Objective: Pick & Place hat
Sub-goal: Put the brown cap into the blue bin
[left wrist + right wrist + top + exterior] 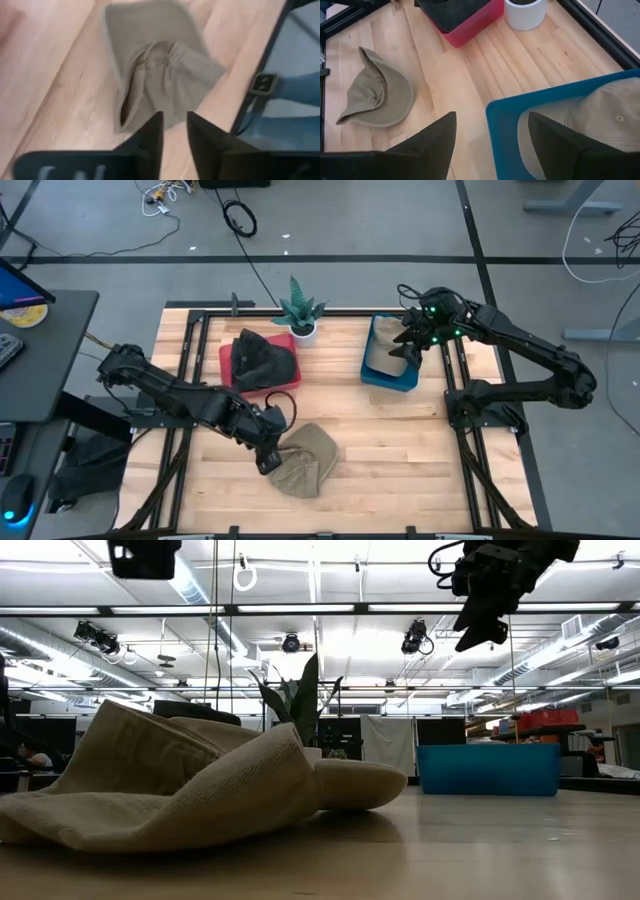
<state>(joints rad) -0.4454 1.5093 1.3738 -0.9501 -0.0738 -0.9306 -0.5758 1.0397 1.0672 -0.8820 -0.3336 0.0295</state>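
A tan hat (308, 460) (200, 790) (160, 75) (377, 92) lies crumpled on the wooden table near its near edge, brim flat on the wood. My left gripper (270, 455) (175, 122) hovers at the hat's left edge, fingers a narrow gap apart; the low view shows no finger down at the hat. My right gripper (410, 350) (480, 625) (492, 125) hangs open high above the blue bin (385, 377) (488, 770) (505, 115). A second tan hat (388, 352) (600, 115) rests inside that bin.
A red bin (228, 360) (475, 25) holding a dark hat (265, 358) stands at the far left of the table. A potted plant (300, 310) (300, 700) sits between the two bins. Black frame rails run along the table's edges. Bare wood lies right of the loose hat.
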